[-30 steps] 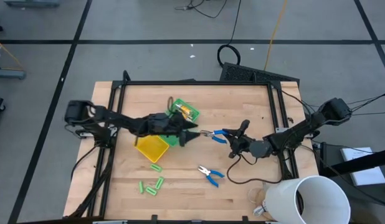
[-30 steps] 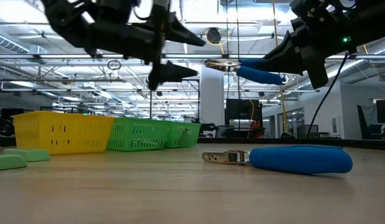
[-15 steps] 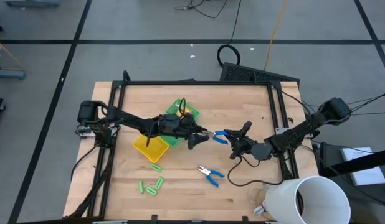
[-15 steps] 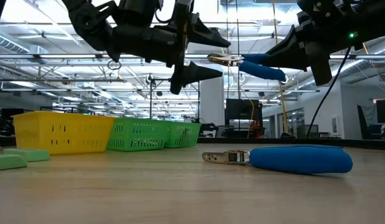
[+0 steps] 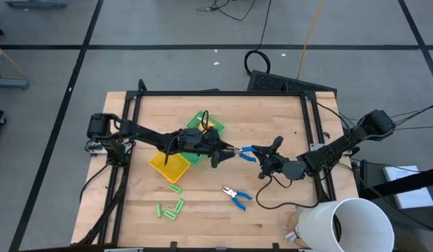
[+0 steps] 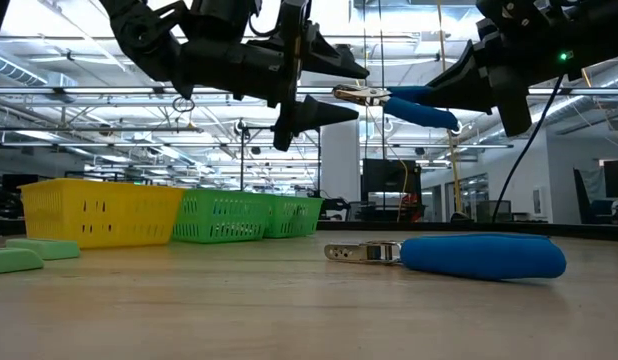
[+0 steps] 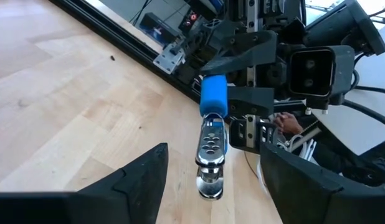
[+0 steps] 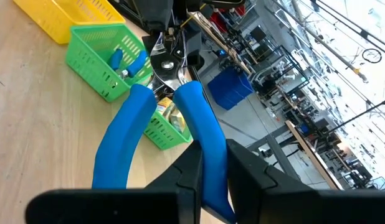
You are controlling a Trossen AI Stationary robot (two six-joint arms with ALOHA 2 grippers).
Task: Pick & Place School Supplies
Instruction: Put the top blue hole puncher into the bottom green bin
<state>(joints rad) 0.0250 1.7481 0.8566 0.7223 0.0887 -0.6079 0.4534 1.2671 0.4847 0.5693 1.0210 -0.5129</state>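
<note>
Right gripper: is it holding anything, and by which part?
Yes. The right gripper holds blue-handled pliers by one handle; the metal nose sits between the left gripper's open fingers, not yet clamped.

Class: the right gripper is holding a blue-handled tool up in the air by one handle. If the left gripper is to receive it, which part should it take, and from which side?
Take the bare metal nose of the blue-handled tool. The right gripper grips one handle, and the nose sticks out free, pointing at the left gripper. Come straight in from that side, one open finger on either side of the nose, probably closing across its flat faces.
</note>
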